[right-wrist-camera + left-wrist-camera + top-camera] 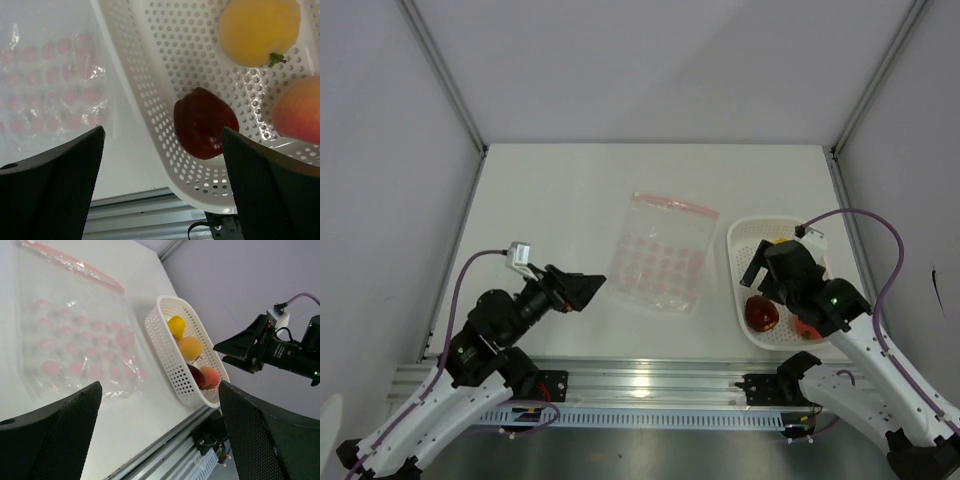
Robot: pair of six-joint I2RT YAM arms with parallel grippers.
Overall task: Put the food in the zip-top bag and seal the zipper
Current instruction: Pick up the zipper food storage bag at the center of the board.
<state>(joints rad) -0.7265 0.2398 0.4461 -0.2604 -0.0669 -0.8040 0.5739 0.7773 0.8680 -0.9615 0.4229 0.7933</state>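
The clear zip-top bag (658, 253) with pink dots lies flat mid-table, its pink-red zipper (675, 204) on the far edge. The food is in a white perforated basket (740, 240) to its right: a dark red piece (205, 122), two yellow pieces (260, 30) and an orange-red piece (300, 110). The left wrist view shows two yellow pieces (176, 325), (190, 347) in the basket (165, 340). My right gripper (162, 185) is open, above the basket's near left rim. My left gripper (582, 290) is open and empty, just left of the bag's near corner (75, 330).
The aluminium rail (640, 385) runs along the table's near edge, right below the basket. Grey walls and frame posts (445, 75) close in the sides and back. The bag also shows left of the basket in the right wrist view (50, 75).
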